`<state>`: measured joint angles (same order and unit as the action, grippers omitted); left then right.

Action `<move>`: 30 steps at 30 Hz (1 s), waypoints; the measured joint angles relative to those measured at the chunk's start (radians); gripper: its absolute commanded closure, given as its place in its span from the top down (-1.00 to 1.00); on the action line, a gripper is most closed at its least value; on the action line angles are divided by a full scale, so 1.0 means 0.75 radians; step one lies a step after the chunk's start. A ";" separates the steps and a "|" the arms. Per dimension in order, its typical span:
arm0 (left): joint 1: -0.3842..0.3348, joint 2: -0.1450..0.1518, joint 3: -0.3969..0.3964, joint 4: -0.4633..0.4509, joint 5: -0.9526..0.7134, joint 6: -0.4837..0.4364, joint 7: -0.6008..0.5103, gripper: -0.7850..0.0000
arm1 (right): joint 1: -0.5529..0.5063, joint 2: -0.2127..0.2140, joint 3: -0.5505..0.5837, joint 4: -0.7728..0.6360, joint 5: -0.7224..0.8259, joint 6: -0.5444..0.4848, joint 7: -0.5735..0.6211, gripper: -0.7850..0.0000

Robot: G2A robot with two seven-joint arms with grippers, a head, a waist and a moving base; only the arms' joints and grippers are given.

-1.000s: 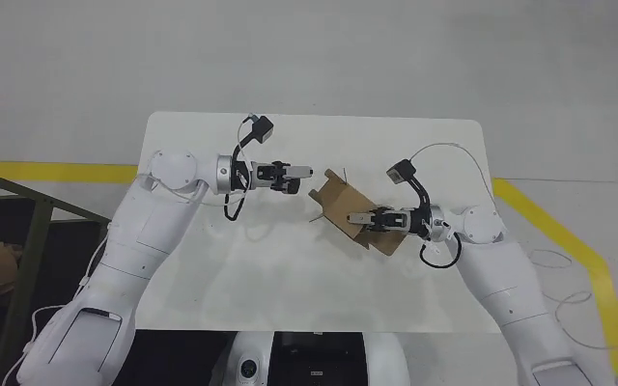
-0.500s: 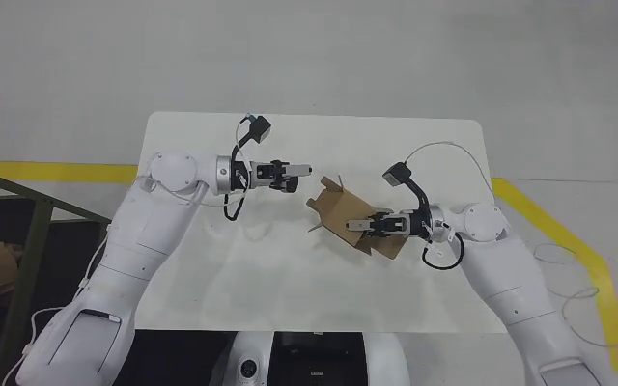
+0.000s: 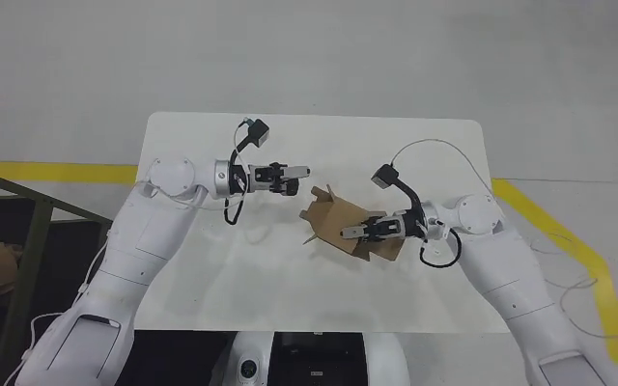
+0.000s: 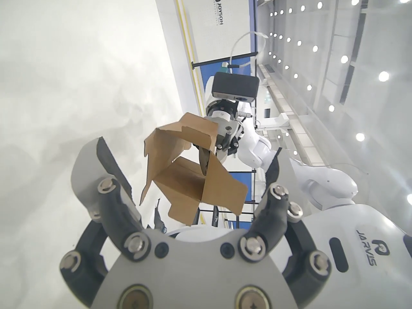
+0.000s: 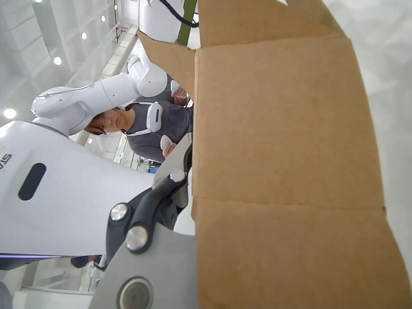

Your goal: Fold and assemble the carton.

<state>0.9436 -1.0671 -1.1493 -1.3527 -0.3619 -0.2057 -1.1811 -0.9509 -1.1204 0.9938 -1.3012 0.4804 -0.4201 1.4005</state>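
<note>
Since a second ago my right arm has carried the carton [image 3: 336, 216] leftward across the table [image 3: 241, 280], toward my left claw [image 3: 301, 173], which has barely shifted. My left claw hovers over the left-centre part of the table, its fingers [image 4: 106, 175] spread wide with nothing between them (released, in short). It points at the carton, which is near it but not touching. The carton is around the table's middle, just right of that claw. It is brown cardboard, partly opened into a tube, with loose flaps splaying out at the end that faces my left claw. In the left wrist view it looks tilted and held off the table top. On its right, my right claw [image 3: 361, 232] is clenched on one of the carton's walls. In the right wrist view one finger [image 5: 175, 162] lies against the panel's edge, and the other is hidden behind the cardboard.
</note>
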 measured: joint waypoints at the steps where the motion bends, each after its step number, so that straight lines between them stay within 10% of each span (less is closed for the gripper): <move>1: 0.002 0.003 -0.007 0.001 0.009 -0.001 -0.013 1.00 | 0.017 0.003 -0.011 0.009 0.021 0.011 0.010 -1.00; 30: 0.058 0.028 -0.057 -0.030 0.010 -0.138 -0.169 1.00 | 0.143 0.043 -0.149 -0.007 0.330 0.180 0.181 -1.00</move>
<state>0.9869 -1.0460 -1.1920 -1.3754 -0.3547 -0.3088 -1.3076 -0.8437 -1.0884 0.8822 -1.3063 0.7275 -0.2849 1.5359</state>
